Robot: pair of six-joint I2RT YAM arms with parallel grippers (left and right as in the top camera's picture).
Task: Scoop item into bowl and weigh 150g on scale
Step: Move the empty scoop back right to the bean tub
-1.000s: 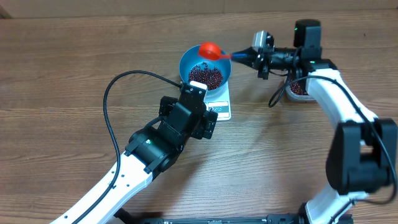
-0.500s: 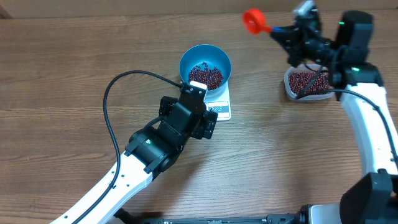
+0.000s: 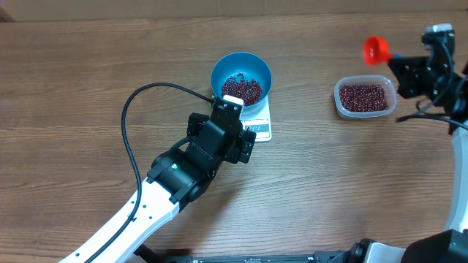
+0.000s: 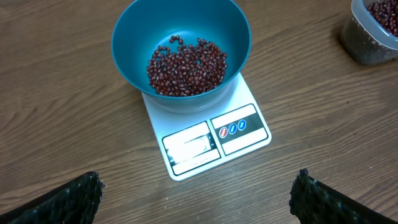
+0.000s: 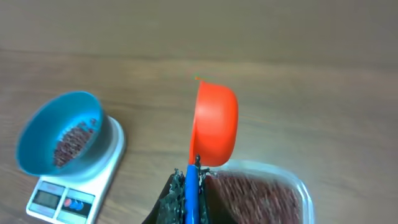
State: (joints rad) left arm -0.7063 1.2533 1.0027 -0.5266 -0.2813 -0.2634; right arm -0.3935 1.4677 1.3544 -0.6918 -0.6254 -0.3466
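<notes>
The beans (image 4: 186, 65) lie in two places: a loose maroon heap in the bottom of the blue bowl (image 4: 186, 18), which sits on the white digital scale (image 4: 205, 140) near the middle of the worktop's far edge, and a fuller supply in the clear plastic tub (image 3: 338, 96) toward the right edge. The right gripper (image 5: 191, 196) is clenched on the blue handle of the orange-red scoop (image 3: 376, 50), holding it in the air over the tub's far rim, tipped on its side, with no beans visible in it. The left gripper (image 4: 196, 202) hangs released on the near side of the scale, jaws wide, holding nothing. The scale's display is too washed out to read, so how close the bowl is to the target weight cannot be told. The main risk is overshooting: a heaped scoop could add too much at once. A hard dig could shove the light tub, beans could roll off a tilted scoop between tub and bowl, and a knock on the bowl's rim would upset the reading.
</notes>
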